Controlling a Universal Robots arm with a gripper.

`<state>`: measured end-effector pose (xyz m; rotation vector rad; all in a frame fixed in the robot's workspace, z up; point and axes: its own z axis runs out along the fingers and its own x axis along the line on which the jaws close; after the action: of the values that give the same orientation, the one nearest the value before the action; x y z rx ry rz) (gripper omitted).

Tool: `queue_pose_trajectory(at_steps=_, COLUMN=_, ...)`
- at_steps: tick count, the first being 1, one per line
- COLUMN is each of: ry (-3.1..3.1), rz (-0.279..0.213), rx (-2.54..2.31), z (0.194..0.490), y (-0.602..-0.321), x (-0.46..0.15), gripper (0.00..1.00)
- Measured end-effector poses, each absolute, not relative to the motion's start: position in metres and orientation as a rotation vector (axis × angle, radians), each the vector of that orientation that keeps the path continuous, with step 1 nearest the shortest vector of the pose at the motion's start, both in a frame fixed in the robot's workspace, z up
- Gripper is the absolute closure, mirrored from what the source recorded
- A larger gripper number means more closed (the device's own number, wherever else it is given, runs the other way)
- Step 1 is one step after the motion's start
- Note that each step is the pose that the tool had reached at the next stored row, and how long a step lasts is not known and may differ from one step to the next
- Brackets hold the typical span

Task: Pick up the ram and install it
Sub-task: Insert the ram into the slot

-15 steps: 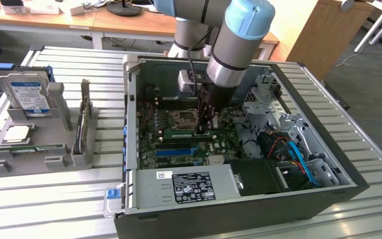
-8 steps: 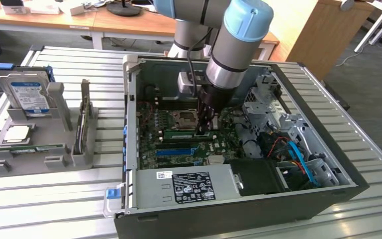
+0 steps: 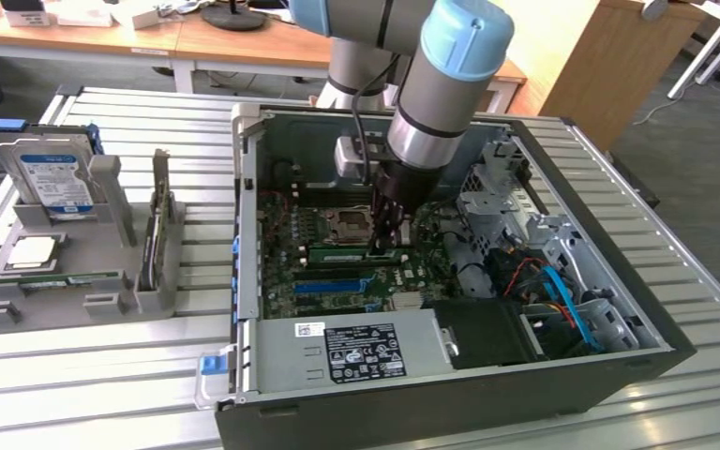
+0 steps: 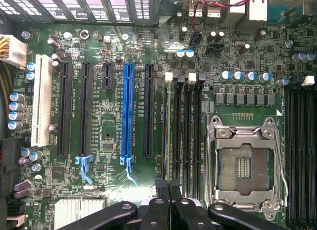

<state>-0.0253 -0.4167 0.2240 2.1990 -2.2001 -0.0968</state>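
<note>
The ram (image 3: 350,253) is a thin green stick standing on edge in a memory slot on the motherboard, just beside the empty processor socket (image 3: 353,223). In the wrist view I see the ram (image 4: 168,136) edge-on as a narrow line running down from the left one of two white latches. My gripper (image 3: 390,246) reaches down into the open computer case and hangs over one end of the stick. In the wrist view the gripper (image 4: 167,185) is shut, its black fingertips pressed together with nothing between them. Whether they touch the stick's top edge I cannot tell.
The case wall (image 3: 247,234) and the drive bays (image 3: 547,244) close in around the arm, with the power supply (image 3: 348,352) in front. At the exterior view's left, a grey holder (image 3: 35,314) carries a hard drive (image 3: 48,178), a silver processor chip (image 3: 33,251) and a dark expansion card (image 3: 157,234).
</note>
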Motion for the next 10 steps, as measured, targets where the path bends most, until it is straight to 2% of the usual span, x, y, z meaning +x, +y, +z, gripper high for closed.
queue_pose_trajectory(at_steps=8, ry=-2.201, rz=-0.096, rx=2.201, z=0.2235, y=-0.4166, x=-0.0251, gripper=0.88)
queue_pose_trajectory(at_steps=9, ry=-2.200, rz=-0.097, rx=2.200, z=0.2235, y=-0.4166, x=-0.0251, gripper=0.82)
queue_pose_trajectory(at_steps=10, ry=-2.200, rz=-0.097, rx=2.200, z=0.2235, y=-0.4166, x=-0.0251, gripper=0.82)
